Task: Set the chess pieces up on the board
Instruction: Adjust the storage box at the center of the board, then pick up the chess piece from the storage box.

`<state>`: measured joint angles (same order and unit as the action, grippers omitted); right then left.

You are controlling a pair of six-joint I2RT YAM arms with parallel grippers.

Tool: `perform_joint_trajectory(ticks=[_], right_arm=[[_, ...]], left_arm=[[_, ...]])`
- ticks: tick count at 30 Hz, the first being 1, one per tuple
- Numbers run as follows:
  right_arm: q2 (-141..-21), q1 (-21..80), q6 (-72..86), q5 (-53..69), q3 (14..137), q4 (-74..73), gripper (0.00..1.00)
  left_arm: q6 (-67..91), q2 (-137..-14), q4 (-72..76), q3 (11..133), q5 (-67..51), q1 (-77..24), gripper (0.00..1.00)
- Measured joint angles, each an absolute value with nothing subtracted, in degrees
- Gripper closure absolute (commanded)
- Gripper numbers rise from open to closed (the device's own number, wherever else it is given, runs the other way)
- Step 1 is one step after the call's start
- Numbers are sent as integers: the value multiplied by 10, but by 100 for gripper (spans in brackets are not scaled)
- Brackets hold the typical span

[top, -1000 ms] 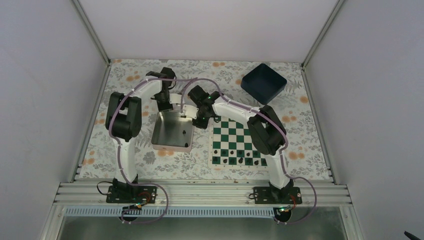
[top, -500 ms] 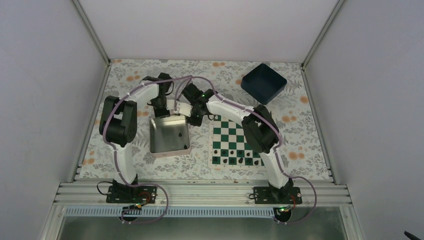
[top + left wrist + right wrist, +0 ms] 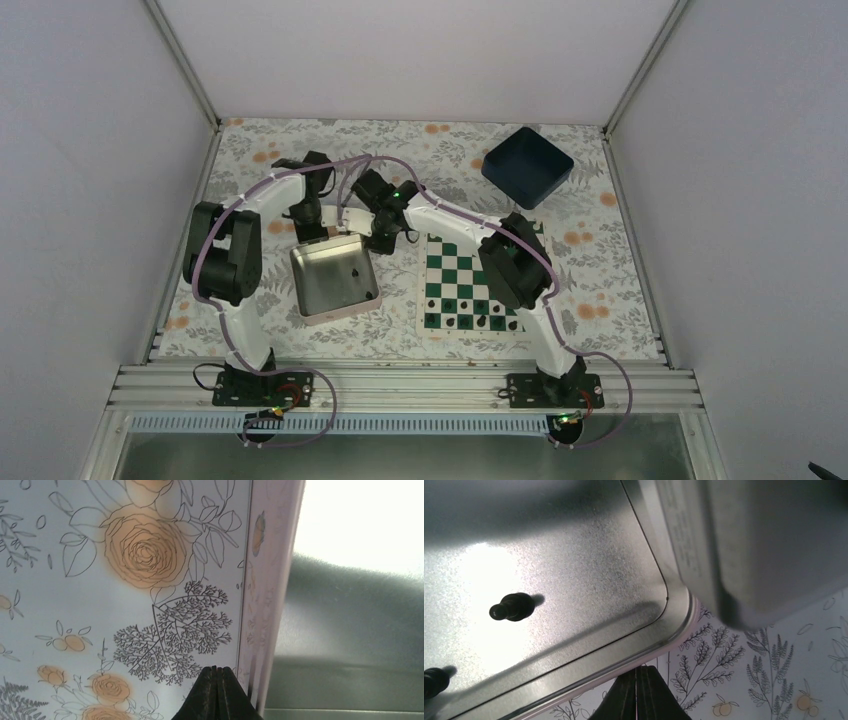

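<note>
The green and white board [image 3: 478, 285] lies right of centre, with several black chess pieces [image 3: 480, 321] on its two near rows. The silver tin [image 3: 335, 281] sits skewed left of the board. It holds a black piece [image 3: 357, 272]; the right wrist view shows two in it [image 3: 513, 606], [image 3: 434, 680]. My left gripper [image 3: 308, 229] is shut and empty at the tin's far left corner, beside its wall [image 3: 265, 605]. My right gripper [image 3: 380, 241] is shut and empty just outside the tin's far right rim [image 3: 624, 655].
A dark blue bin [image 3: 528, 167] stands at the back right, beyond the board. The floral tablecloth [image 3: 260, 330] covers the table. A blurred grey arm part [image 3: 774, 545] fills the top right of the right wrist view.
Both shut grippers have moved left at the tin's far edge. The tin has slid left and towards the near side and turned askew, away from the board.
</note>
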<state>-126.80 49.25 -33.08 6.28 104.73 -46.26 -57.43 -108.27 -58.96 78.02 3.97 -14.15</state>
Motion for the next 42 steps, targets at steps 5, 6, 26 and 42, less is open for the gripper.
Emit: perform_joint_trajectory(ticks=[5, 6, 26, 42], right_arm=[[-1254, 502, -339, 41, 1047, -465, 65], [-1249, 505, -343, 38, 1047, -469, 61], [-1282, 574, -387, 39, 1105, -533, 45], [-1336, 574, -396, 51, 1150, -544, 56]], left_arm=[[-579, -1065, -588, 778, 39, -121, 98], [-580, -1061, -588, 778, 39, -115, 98], [-609, -1028, -547, 743, 36, -24, 94], [-623, -1017, -515, 742, 27, -7, 0]])
